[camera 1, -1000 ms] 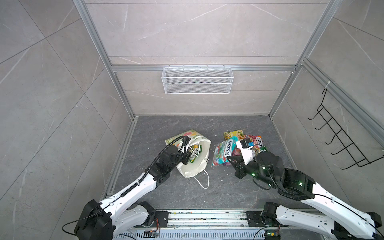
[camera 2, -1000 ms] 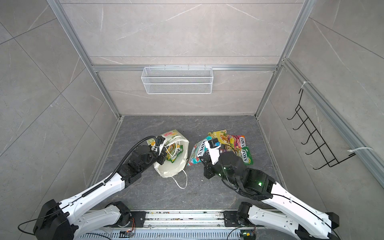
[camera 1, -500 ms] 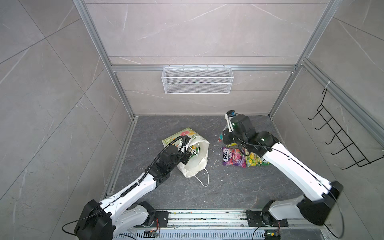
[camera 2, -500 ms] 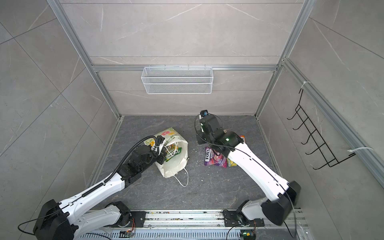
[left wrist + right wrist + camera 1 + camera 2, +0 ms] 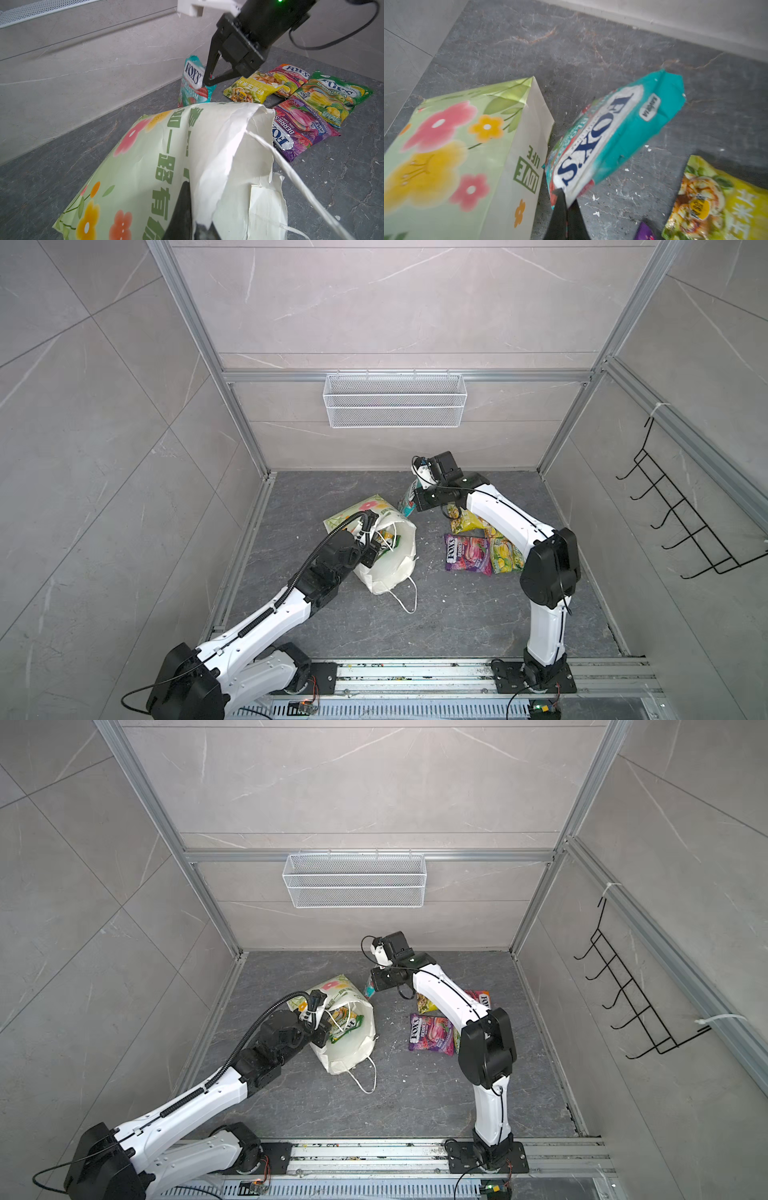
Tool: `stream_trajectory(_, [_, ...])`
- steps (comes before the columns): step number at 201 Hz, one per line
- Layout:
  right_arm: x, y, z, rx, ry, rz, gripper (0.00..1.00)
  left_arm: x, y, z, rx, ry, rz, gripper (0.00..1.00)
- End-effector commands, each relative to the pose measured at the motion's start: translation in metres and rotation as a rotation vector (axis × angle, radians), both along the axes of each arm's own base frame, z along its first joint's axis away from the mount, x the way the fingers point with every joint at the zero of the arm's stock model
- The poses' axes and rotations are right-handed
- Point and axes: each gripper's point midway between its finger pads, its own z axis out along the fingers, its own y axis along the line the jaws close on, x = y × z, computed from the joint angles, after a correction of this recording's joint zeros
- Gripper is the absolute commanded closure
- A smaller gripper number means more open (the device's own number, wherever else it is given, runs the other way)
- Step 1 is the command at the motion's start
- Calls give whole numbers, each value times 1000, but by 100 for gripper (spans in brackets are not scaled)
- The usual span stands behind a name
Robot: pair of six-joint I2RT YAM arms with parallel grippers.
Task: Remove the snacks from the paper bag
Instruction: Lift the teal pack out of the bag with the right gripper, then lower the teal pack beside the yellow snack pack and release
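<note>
- My right arm (image 5: 498,510), folded low over the snack pile a second ago, now stretches toward the back wall (image 5: 395,448). My left arm (image 5: 270,614) has not moved.
- The paper bag (image 5: 392,570) lies where it lay, left of centre on the floor (image 5: 457,614). It is tipped over, with its printed base toward the back-left. Its mouth gapes upward and toward the front rail (image 5: 415,672), and a cord handle (image 5: 409,599) trails in front.
- The teal packet (image 5: 406,502), earlier flat at the pile's left edge, now hangs from my right gripper (image 5: 414,506), just beside the bag's far corner.
- My right jaws are pressed onto that packet's side edge, beside the last letter of its logo.
- My left gripper (image 5: 376,551) keeps pinching the bag's rim, one finger (image 5: 180,207) outside the paper and the other inside.
- Both top views look into the mouth and show a packet inside the bag (image 5: 347,1025); the left wrist view shows no packet inside the bag.
- The left wrist view lays out the four on the floor, which my right arm partly covers from above: purple packet (image 5: 301,128), green packet (image 5: 332,97), yellow packet (image 5: 251,89) and orange-pink packet (image 5: 288,76).
- In that view the teal packet's long axis stands nearly upright, logo end up. Its lower end is hidden behind the bag, so I cannot tell whether it touches the floor.
</note>
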Motion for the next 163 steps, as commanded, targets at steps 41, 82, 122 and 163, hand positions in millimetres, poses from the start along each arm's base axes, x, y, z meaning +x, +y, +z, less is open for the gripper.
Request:
stream_trajectory(41, [12, -26, -63, -50, 126, 0, 100, 5, -5, 25, -28, -62, -10, 100])
stream_trajectory(82, [0, -62, -76, -195, 156, -92, 100, 5, -5, 27, -27, -70, -12, 100])
stream_trajectory(122, [-11, -84, -89, -271, 230, -166, 100, 7, -10, 26, -31, -65, -28, 100])
stream_trajectory(163, [-18, -99, -100, -334, 259, -222, 100, 7, -12, 28, -33, -70, -34, 100])
